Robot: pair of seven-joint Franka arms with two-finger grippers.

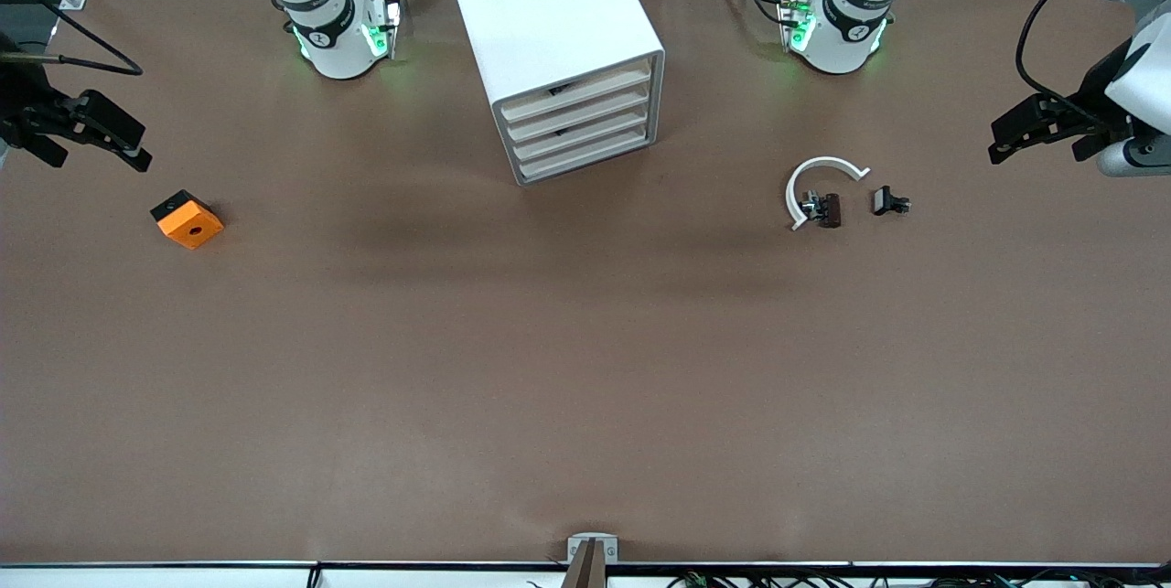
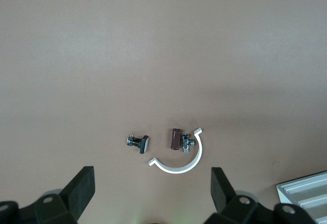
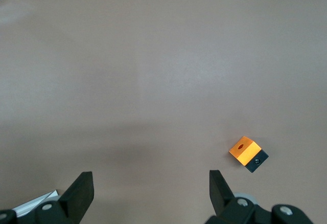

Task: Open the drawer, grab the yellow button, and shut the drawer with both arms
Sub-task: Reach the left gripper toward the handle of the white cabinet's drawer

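Observation:
The white cabinet (image 1: 549, 12) stands mid-table between the arm bases, its front turned toward the front camera and the left arm's end. Its uppermost drawer (image 1: 578, 86) is shut, flush with the three below it. The button is out of view. My left gripper (image 1: 997, 142) hangs open and empty over the table's edge at the left arm's end; its wrist view shows the fingers spread wide (image 2: 153, 183). My right gripper (image 1: 139, 156) hangs open and empty over the right arm's end, above the orange block; its wrist view shows the same spread (image 3: 150, 183).
An orange square block with a hole (image 1: 188, 219) (image 3: 248, 152) lies near the right gripper. A white C-shaped clamp (image 1: 817, 181) (image 2: 184, 157), a small brown part (image 1: 830, 209) and a small black part (image 1: 889, 201) (image 2: 138, 142) lie toward the left arm's end.

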